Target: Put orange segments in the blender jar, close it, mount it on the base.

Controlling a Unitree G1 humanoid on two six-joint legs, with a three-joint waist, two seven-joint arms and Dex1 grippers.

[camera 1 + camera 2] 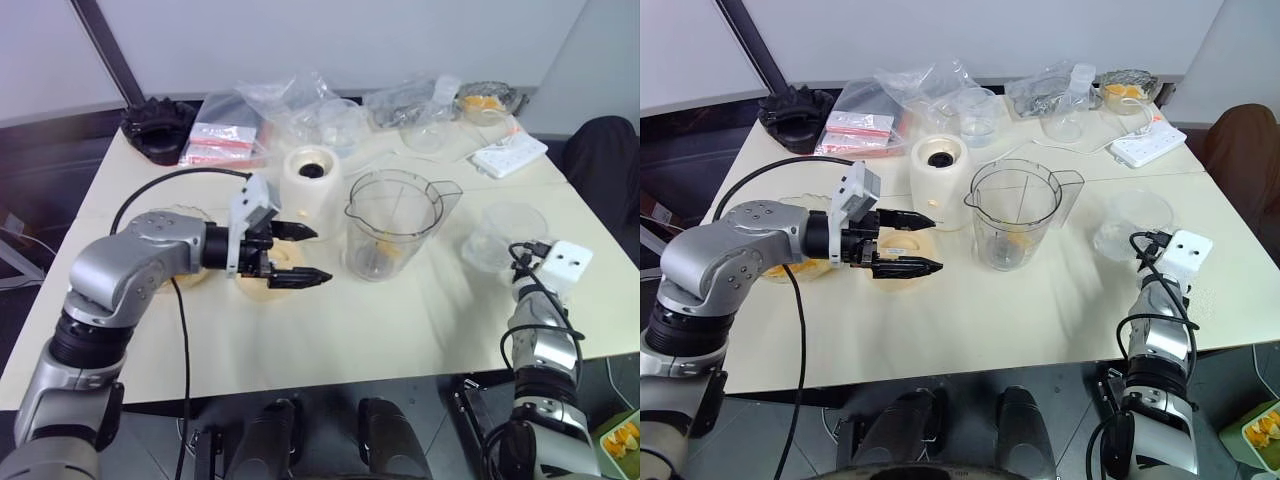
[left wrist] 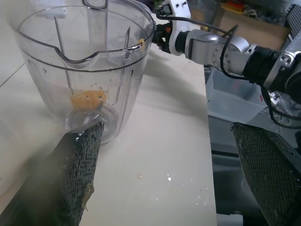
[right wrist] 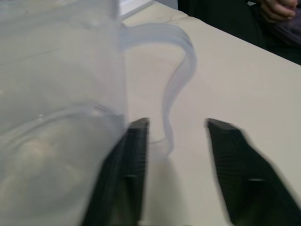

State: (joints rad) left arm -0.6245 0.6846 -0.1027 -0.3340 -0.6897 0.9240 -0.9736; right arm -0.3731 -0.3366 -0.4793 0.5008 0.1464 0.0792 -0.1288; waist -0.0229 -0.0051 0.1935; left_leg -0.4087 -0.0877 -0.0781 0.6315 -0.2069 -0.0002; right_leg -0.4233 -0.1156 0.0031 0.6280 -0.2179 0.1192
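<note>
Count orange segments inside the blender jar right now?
1 visible: an orange segment lying at the bottom of the blender jar, by the blade. Others may be hidden behind the jar's ribs and reflections.

I work in a lab-style test room: a plain cream table [image 1: 330,330] before a bare white wall. Behind the base [image 1: 311,180] lie plastic bags [image 1: 290,105]; a power strip [image 1: 509,155] lies right of it.
</note>
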